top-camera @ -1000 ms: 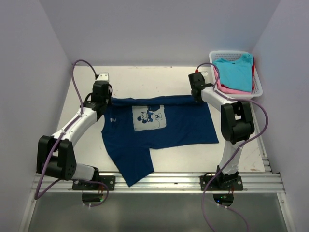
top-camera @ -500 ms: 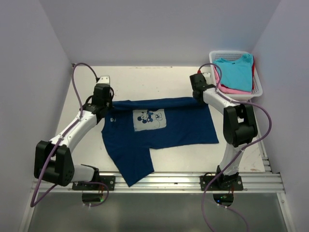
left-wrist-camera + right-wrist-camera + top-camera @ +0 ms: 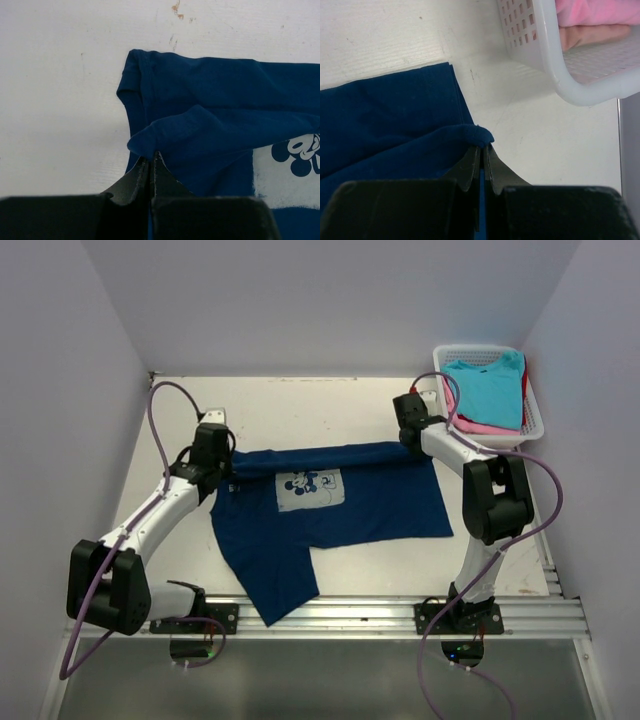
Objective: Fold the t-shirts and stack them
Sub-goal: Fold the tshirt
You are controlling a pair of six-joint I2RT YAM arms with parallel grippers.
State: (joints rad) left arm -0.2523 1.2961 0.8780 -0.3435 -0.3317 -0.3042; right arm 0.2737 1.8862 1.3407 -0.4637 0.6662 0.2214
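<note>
Navy t-shirt [image 3: 340, 505], one (print up), is lying crosswise on the surface [image 3: 300, 410], left gripper [image 3: 151, 161] and right gripper [image 3: 481, 150] each pinching a far-edge corner, body spreading nearward of both.

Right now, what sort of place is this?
Probably a robot test cell: plain walls box in a white table, a left arm and right arm are bolted to a metal rail, and a navy t-shirt lies near a white basket of tees.
</note>
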